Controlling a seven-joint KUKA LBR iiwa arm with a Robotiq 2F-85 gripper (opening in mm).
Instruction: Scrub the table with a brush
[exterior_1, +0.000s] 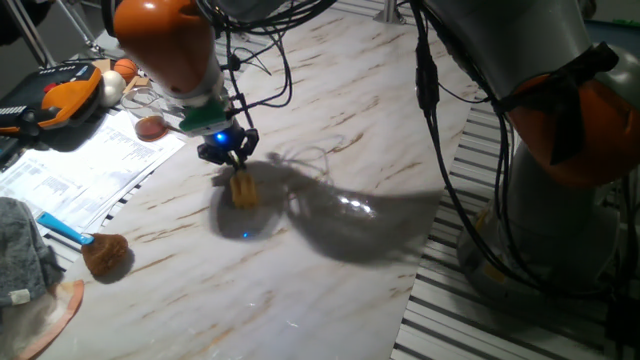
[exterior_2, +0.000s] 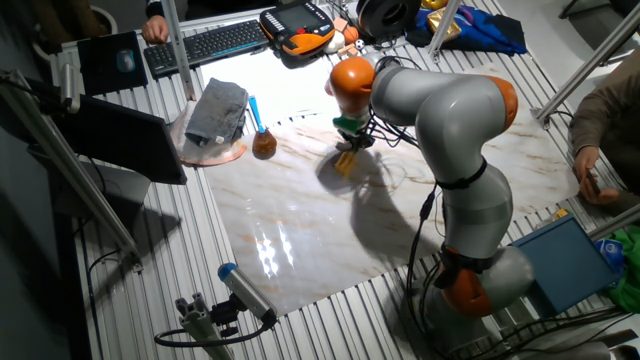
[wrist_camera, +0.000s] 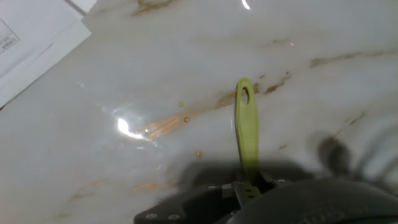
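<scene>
- Gripper (exterior_1: 232, 152) clamped on the thin green handle of the brush (exterior_1: 243, 189); the hand view shows the handle pinched at its lower end, the free end with its hanging hole pointing away.
- Brush sits under the gripper, yellow head down on the table (exterior_1: 330, 130) or just above it — contact cannot be confirmed from these views.
- Step in hand, as judged: scrubbing. Done well, it needs steady downward pressure, the head kept flat, and short overlapping strokes; the handle is slender, so too much load could tilt or slip it.
- Room around the brush: bare marble on most sides, widest toward the arm's base.
- Hazards: papers (exterior_1: 75, 165) overlap the table edge near the brush, and a fluffy brown brush (exterior_1: 105, 252) lies further off.
</scene>
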